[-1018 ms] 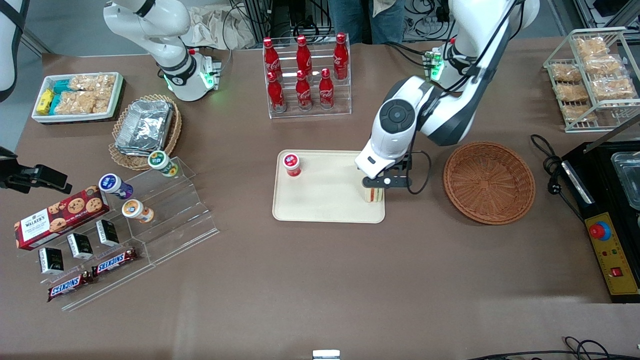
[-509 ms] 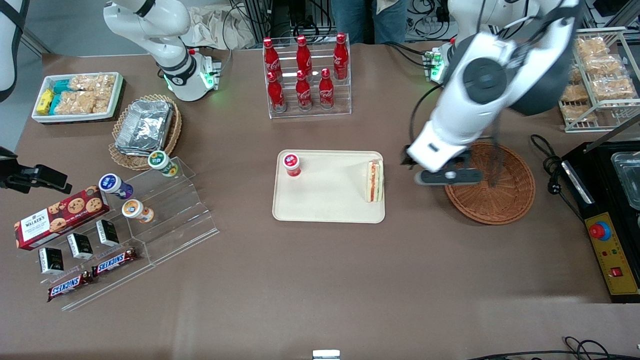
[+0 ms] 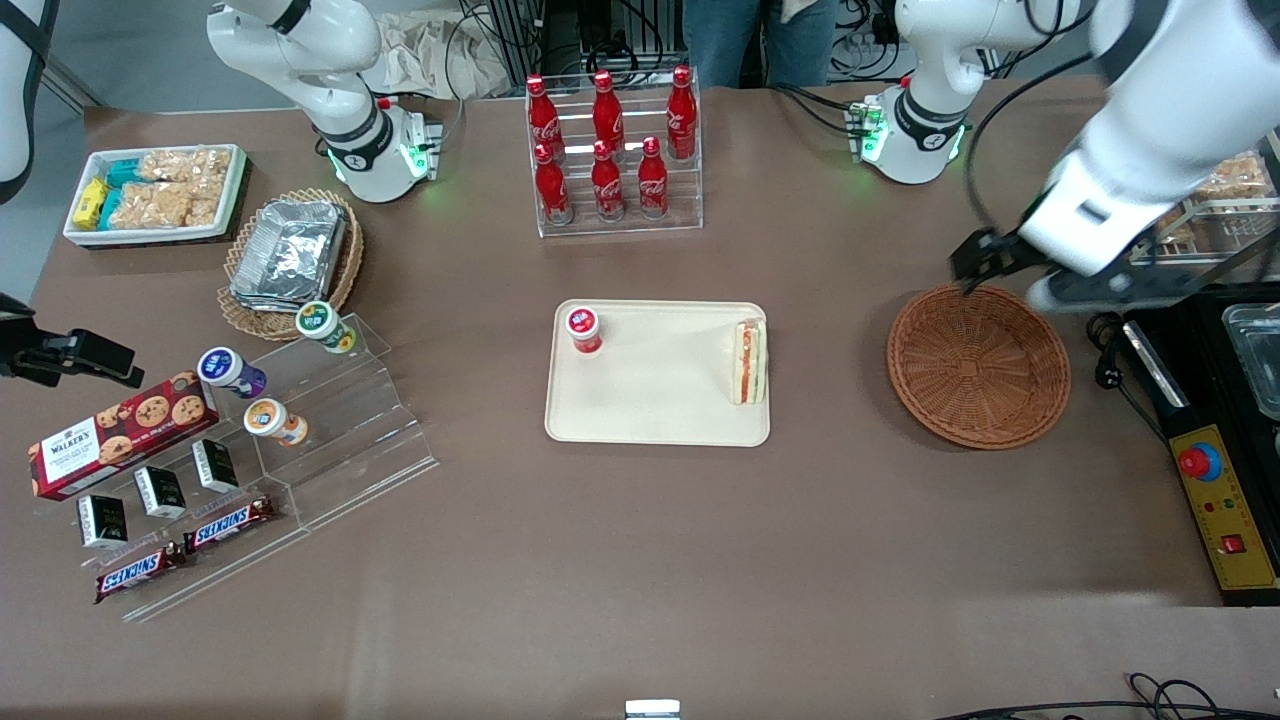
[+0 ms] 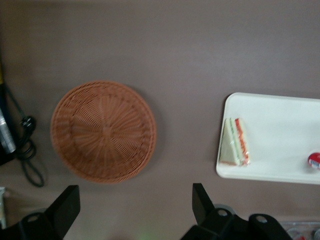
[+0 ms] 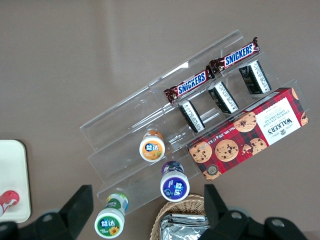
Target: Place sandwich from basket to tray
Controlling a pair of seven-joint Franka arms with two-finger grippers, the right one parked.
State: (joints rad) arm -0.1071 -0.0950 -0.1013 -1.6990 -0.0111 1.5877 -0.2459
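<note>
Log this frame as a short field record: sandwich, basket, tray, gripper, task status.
sandwich: on the tray, standing on edge by the tray rim nearest the basket, free of the gripper
basket: reddish-brown wicker, nothing in it, on the table beside the tray toward the working arm's end
tray: cream; also holds a small red-capped bottle
gripper: left arm's, open and holding nothing, raised above the table near the basket's rim
task status: sandwich appears placed; nothing left in the basket
</note>
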